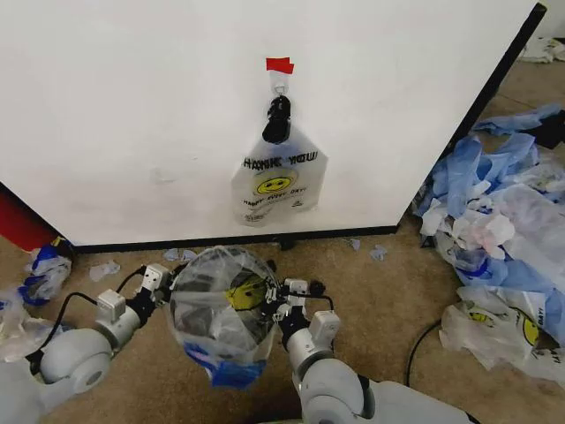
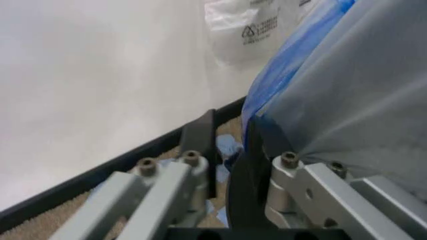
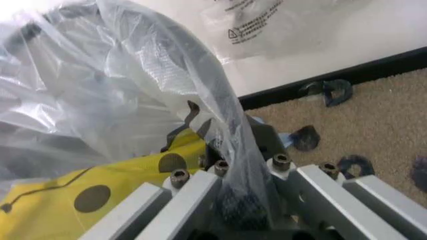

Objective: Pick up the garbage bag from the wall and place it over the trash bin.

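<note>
Low centre of the head view, the bag is draped over the bin. The left gripper pinches nothing, jaws narrow. The right gripper pinches plastic, apparently clamped. Behind stands the wall.

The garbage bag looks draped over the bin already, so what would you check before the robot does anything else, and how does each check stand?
1. Garbage bag covers the trash bin opening: ok, the film domes over the top.
2. Left tool at the bin's left side: ok; in the left wrist view the bag lies to the right of its fingers.
3. Right tool at the bin's right side: ok; film runs between its fingers.
4. Bag pulled down evenly all round: cannot tell, the far side is hidden.
5. Other bag hangs clipped on the wall: ok, apart from the bin.
</note>
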Controlling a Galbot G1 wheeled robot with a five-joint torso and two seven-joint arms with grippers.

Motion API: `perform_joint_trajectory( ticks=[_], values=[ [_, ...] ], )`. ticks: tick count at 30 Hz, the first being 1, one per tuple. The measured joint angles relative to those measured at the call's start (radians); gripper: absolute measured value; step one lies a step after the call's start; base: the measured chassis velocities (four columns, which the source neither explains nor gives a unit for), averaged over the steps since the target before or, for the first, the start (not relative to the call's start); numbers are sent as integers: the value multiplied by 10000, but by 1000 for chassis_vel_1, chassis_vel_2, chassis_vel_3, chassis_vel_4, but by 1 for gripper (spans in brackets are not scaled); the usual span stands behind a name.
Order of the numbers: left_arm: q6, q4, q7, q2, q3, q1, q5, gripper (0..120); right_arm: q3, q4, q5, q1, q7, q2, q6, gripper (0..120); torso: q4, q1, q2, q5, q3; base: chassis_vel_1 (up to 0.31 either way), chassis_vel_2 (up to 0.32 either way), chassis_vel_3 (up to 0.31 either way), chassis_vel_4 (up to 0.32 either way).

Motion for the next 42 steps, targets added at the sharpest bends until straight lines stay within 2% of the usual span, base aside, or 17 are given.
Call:
perform_joint_trajectory(
  ticks=[4, 6, 8, 9, 11, 13, 15, 16, 21, 34, 42],
  values=[
    [20, -96, -68, 104, -34, -37, -37, 36, -20, -3, -19, -47, 2, -2, 0, 0, 0, 0, 0, 0, 0, 0, 0, 0, 0],
    [22, -117, -79, 124, -39, -37, -39, 41, -23, 0, -25, -63, 2, -5, 0, 0, 0, 0, 0, 0, 0, 0, 0, 0, 0],
    [22, -117, -79, 124, -39, -37, -39, 41, -23, 1, -26, -65, 3, -5, 0, 0, 0, 0, 0, 0, 0, 0, 0, 0, 0],
    [25, -148, -94, 153, -55, -30, -41, 52, -26, 16, -36, -101, 3, -18, 0, 0, 1, 0, 0, 0, 0, 0, 0, 0, 0],
    [26, -163, -99, 170, -63, -22, -42, 57, -30, 29, -44, -125, 3, -28, 0, 0, 0, 0, 0, 0, 0, 0, 0, 0, 0],
    [27, -170, -105, 190, -72, -15, -43, 68, -40, 39, -63, -153, 3, -45, 0, 0, 0, 0, 0, 0, 0, 0, 0, 0, 0],
    [28, -171, -105, 197, -75, -12, -43, 69, -44, 42, -68, -160, 2, -52, 0, 0, 0, 0, 0, 0, 0, 0, 0, 0, 0],
    [29, -171, -106, 213, -83, -11, -43, 78, -55, 52, -76, -177, 0, -72, 0, 0, 0, 0, 0, 0, 0, 0, 0, 0, 0],
    [30, -110, -95, 289, -96, 69, -16, 97, -130, 84, -104, -208, -18, -161, 0, 0, 0, 0, 0, 0, 0, 0, 0, 0, 0],
    [-87, 43, 53, 627, -147, 54, 77, 98, -114, -91, -239, -367, -180, -253, 53, 0, 0, 0, 0, 0, 0, 0, 0, 0, 0],
    [-132, 156, 63, 585, -167, 55, 173, 98, -144, -77, -271, -549, -181, -297, 53, 0, 0, 0, 0, 0, 0, 0, 0, 0, 0]
  ],
)
